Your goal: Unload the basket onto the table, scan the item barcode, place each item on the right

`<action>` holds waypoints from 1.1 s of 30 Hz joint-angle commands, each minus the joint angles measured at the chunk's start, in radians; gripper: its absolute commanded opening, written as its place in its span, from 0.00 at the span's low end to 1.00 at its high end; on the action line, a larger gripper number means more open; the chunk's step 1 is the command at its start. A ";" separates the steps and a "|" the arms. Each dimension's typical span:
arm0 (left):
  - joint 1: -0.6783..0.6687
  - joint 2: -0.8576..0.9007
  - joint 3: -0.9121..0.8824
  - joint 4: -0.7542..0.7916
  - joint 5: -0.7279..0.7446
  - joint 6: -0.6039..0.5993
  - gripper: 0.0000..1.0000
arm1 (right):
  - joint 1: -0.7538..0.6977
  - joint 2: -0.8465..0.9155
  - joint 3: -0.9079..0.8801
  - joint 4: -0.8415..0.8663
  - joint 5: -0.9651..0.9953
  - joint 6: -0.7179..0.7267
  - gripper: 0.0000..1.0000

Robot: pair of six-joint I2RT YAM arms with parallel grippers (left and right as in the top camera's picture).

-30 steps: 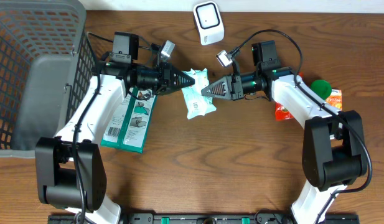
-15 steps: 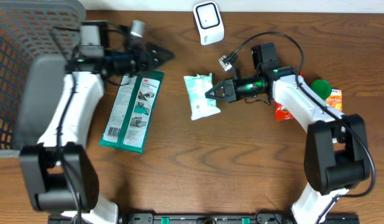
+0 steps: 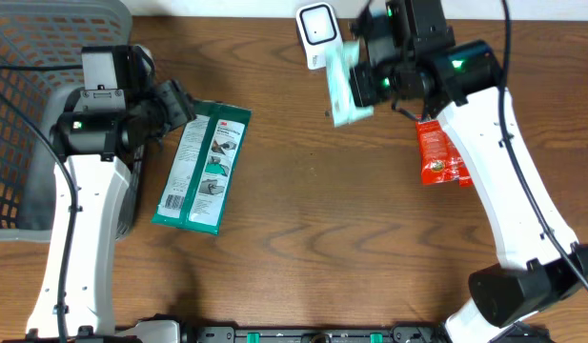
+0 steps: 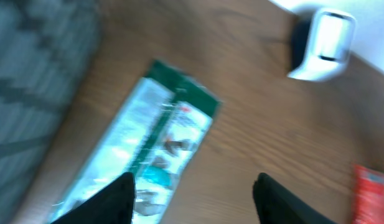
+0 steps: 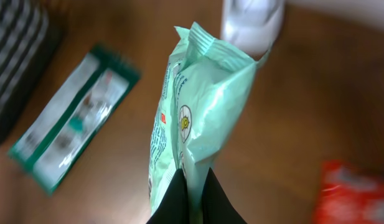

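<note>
The item is a mint-green soft packet [image 5: 198,106]. It hangs upright above the table, pinched at its lower edge by my right gripper [image 5: 195,199], which is shut on it. Overhead, the packet [image 3: 343,84] is held up by the right gripper [image 3: 363,84] just below and right of the white barcode scanner [image 3: 317,33]. The scanner [image 5: 251,22] shows right behind the packet's top in the right wrist view. My left gripper [image 4: 195,199] is open and empty over the wood, its left fingertip [image 4: 111,202] above a long green package [image 4: 142,143]. Overhead, the left gripper [image 3: 182,101] sits near the basket.
A grey wire basket [image 3: 46,95] fills the far left. The long green package [image 3: 203,167] lies flat beside it. A red packet [image 3: 441,152] lies at the right, under the right arm. The scanner [image 4: 325,43] stands at the table's back edge.
The left gripper opened, let go of the mint packet and drew back left toward the basket. The right arm lifted the packet up toward the scanner.
</note>
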 commanded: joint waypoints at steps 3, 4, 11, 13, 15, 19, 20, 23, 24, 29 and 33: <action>0.002 0.024 0.016 -0.047 -0.168 0.017 0.71 | 0.086 0.045 0.163 0.052 0.347 -0.088 0.01; 0.002 0.029 0.016 -0.056 -0.168 0.017 0.72 | 0.098 0.053 0.160 0.082 0.364 -0.116 0.01; 0.002 0.057 0.014 -0.085 -0.168 0.017 0.86 | 0.140 0.177 0.159 0.346 0.502 -0.315 0.01; 0.002 0.057 0.014 -0.085 -0.168 0.017 0.86 | 0.139 0.221 0.159 0.430 0.539 -0.378 0.01; 0.002 0.057 0.014 -0.085 -0.168 0.017 0.86 | 0.138 0.269 0.159 0.516 0.574 -0.448 0.01; 0.002 0.057 0.014 -0.085 -0.168 0.017 0.86 | 0.139 0.375 0.159 0.678 0.597 -0.647 0.01; 0.002 0.057 0.014 -0.085 -0.168 0.017 0.86 | 0.140 0.402 0.159 0.723 0.610 -0.682 0.01; 0.002 0.057 0.014 -0.085 -0.168 0.017 0.87 | 0.142 0.493 0.159 0.895 0.670 -0.789 0.01; 0.002 0.057 0.014 -0.085 -0.168 0.017 0.87 | 0.143 0.526 0.159 0.950 0.679 -0.835 0.01; 0.002 0.057 0.014 -0.085 -0.168 0.017 0.87 | 0.149 0.654 0.159 1.151 0.679 -1.043 0.01; 0.002 0.057 0.014 -0.085 -0.168 0.017 0.87 | 0.149 0.765 0.159 1.369 0.705 -1.214 0.01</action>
